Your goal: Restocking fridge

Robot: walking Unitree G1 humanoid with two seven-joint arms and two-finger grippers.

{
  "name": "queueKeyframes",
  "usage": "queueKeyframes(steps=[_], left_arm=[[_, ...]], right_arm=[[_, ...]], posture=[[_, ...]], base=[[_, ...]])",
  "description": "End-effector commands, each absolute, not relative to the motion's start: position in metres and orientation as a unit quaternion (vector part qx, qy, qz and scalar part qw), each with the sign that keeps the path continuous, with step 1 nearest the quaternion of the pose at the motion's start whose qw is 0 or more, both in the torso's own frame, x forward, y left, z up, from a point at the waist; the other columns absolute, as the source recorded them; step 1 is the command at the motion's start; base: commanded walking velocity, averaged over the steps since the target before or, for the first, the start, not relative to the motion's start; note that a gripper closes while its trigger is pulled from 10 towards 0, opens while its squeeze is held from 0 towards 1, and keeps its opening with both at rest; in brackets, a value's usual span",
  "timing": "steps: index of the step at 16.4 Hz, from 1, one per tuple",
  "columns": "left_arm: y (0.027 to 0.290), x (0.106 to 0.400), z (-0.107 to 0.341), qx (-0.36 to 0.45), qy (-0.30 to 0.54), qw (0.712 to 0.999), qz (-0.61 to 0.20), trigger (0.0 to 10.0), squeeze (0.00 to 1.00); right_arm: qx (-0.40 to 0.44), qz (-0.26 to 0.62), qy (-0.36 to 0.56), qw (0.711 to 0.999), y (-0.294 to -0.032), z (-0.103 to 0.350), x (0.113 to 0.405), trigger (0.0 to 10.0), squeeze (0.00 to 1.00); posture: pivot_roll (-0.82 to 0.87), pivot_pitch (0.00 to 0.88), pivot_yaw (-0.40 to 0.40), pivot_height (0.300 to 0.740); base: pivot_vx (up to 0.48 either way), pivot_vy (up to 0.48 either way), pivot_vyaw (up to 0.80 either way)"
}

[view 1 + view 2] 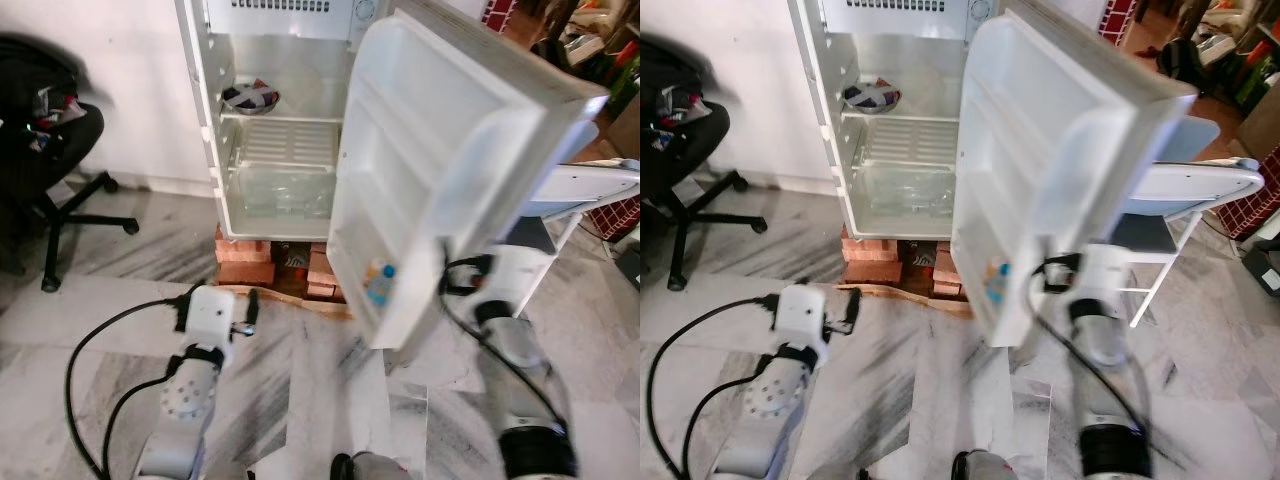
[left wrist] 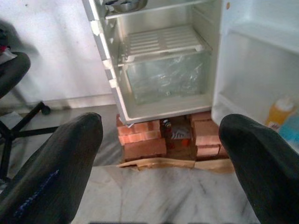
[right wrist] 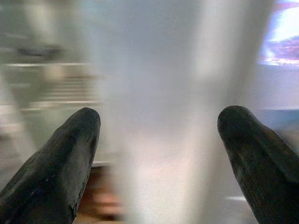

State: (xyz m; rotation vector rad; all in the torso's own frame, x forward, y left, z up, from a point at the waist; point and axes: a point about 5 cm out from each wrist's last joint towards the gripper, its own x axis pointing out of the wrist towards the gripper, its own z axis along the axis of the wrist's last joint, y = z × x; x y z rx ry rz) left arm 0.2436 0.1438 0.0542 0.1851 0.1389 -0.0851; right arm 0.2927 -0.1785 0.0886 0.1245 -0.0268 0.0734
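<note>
Your right gripper [image 3: 156, 154] is at the fridge door's edge; blurred wrist view shows jaws apart. Left gripper [image 2: 161, 154] jaws apart, empty.

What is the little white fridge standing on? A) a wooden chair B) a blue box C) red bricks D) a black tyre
C: the small white fridge with its door open rests on stacked red bricks, seen under its base in the head views and the left wrist view.
</note>
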Motion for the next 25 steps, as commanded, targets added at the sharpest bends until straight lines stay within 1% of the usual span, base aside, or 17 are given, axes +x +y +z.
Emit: queueKeyframes(steps=[1,2,3,6,7,9,13,17,20,23,25], left_arm=[[0.142,0.242,0.052,0.092,0.076,0.992,-0.051,10.0,0.00],[0.141,0.242,0.051,0.092,0.078,0.991,-0.055,10.0,0.00],[0.141,0.242,0.051,0.094,0.080,0.991,-0.056,10.0,0.00],[0.144,0.242,0.051,0.091,0.081,0.992,-0.044,10.0,0.00],[0.145,0.239,0.049,0.099,0.086,0.990,-0.043,10.0,0.00],[0.147,0.237,0.049,0.099,0.086,0.990,-0.044,10.0,0.00],[0.146,0.240,0.052,0.096,0.078,0.991,-0.052,10.0,0.00],[0.146,0.241,0.053,0.098,0.074,0.991,-0.053,10.0,0.00],[0.146,0.241,0.052,0.098,0.075,0.991,-0.052,10.0,0.00],[0.146,0.240,0.051,0.100,0.077,0.991,-0.050,10.0,0.00],[0.146,0.240,0.051,0.100,0.077,0.991,-0.051,10.0,0.00]], right_arm=[[0.114,0.112,-0.038,0.986,-0.156,0.106,0.298,10.0,0.00],[0.116,0.157,-0.045,0.980,-0.142,0.111,0.299,10.0,0.00],[0.075,0.177,-0.049,0.980,-0.134,0.111,0.302,10.0,0.00],[0.074,0.176,-0.037,0.981,-0.136,0.106,0.304,10.0,0.00],[0.062,0.152,-0.030,0.986,-0.141,0.101,0.302,10.0,0.00],[0.066,0.097,-0.024,0.993,-0.153,0.095,0.296,10.0,0.00],[0.050,0.054,-0.014,0.997,-0.162,0.084,0.286,10.0,0.00],[0.027,0.014,-0.025,0.999,-0.173,0.087,0.290,10.0,0.00],[0.006,0.024,-0.033,0.999,-0.174,0.091,0.293,10.0,0.00],[0.027,0.012,-0.029,0.999,-0.174,0.089,0.293,10.0,0.00],[0.025,0.016,-0.032,0.999,-0.173,0.089,0.292,10.0,0.00]], posture=[[0.10,0.072,-0.044,0.740],[0.10,0.071,-0.042,0.740],[0.10,0.071,-0.044,0.740],[0.11,0.070,-0.051,0.740],[0.12,0.072,-0.055,0.740],[0.11,0.071,-0.055,0.740],[0.11,0.071,-0.049,0.740],[0.10,0.072,-0.048,0.740],[0.10,0.072,-0.048,0.740],[0.11,0.076,-0.051,0.740],[0.11,0.076,-0.051,0.740]], base=[[0.000,0.000,0.00],[0.000,0.000,0.00],[0.000,0.000,0.00],[0.000,0.000,0.00],[0.000,0.000,0.00],[0.000,0.000,0.00],[0.000,0.000,0.00],[0.060,-0.230,0.00],[0.242,-0.399,0.00],[0.080,-0.404,0.00],[0.000,-0.405,0.00]])
